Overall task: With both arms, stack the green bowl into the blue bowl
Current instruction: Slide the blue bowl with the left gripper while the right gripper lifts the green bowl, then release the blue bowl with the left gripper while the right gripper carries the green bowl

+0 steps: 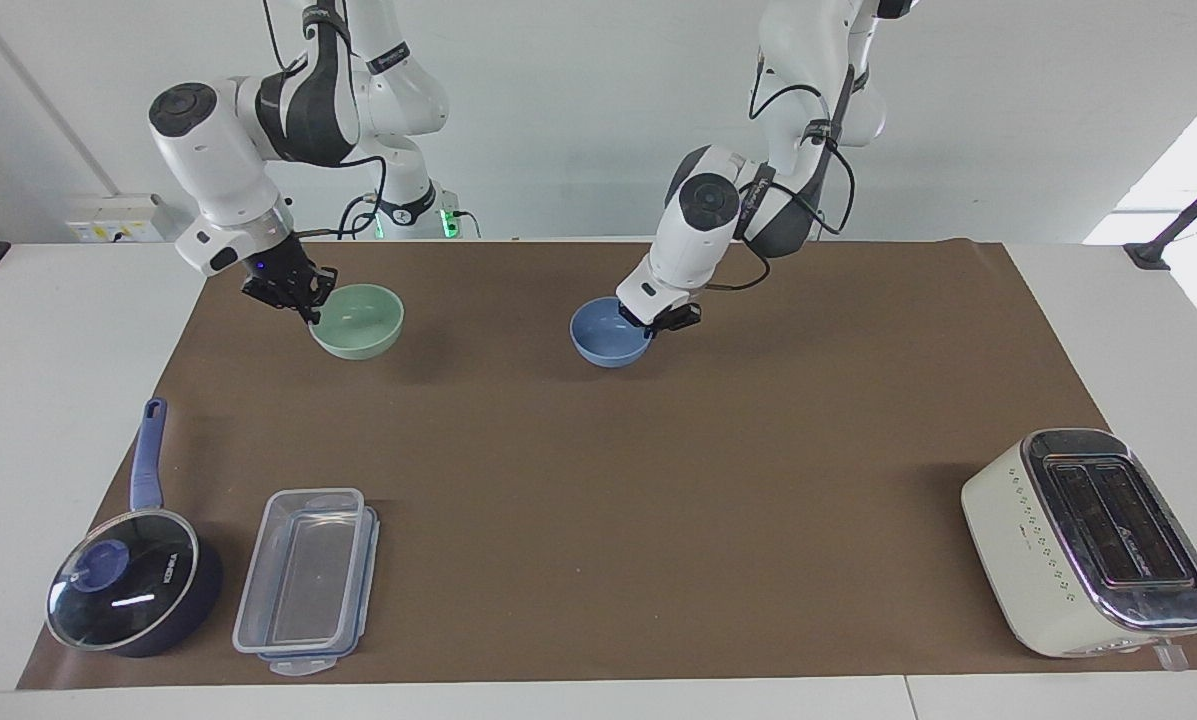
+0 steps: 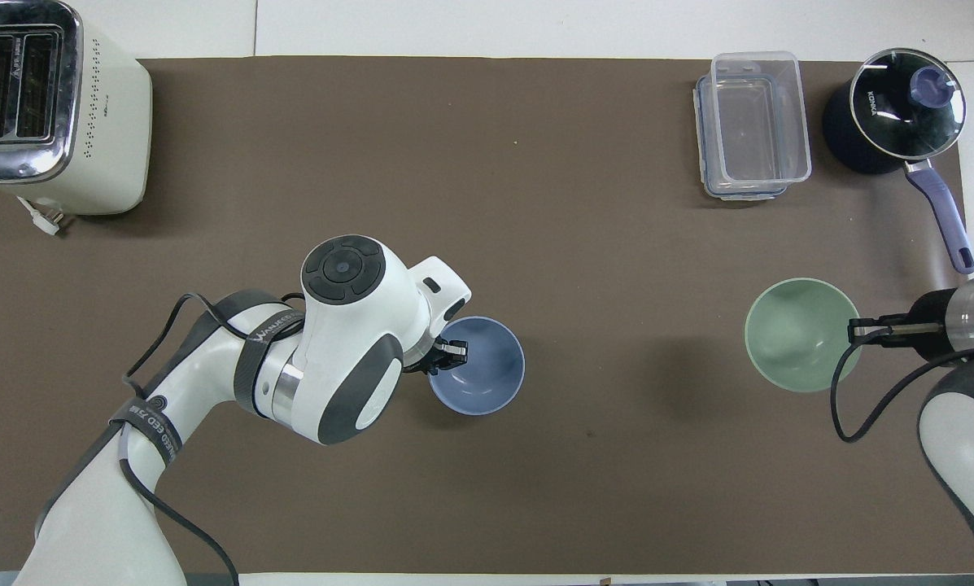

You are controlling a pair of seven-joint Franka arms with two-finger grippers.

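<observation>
The blue bowl (image 1: 609, 334) is near the middle of the brown mat, low over it or on it; I cannot tell which. It also shows in the overhead view (image 2: 480, 371). My left gripper (image 1: 655, 322) is shut on its rim, on the side toward the left arm's end; the left gripper also shows from above (image 2: 447, 355). The green bowl (image 1: 356, 320) hangs in the air over the mat toward the right arm's end, its shadow on the mat below; it also shows from above (image 2: 801, 334). My right gripper (image 1: 303, 298) is shut on its rim; it also shows from above (image 2: 861, 331).
A cream toaster (image 1: 1088, 540) stands at the left arm's end, farther from the robots. A clear plastic container (image 1: 306, 580) and a dark blue lidded saucepan (image 1: 130, 575) stand at the right arm's end, farther from the robots than the green bowl.
</observation>
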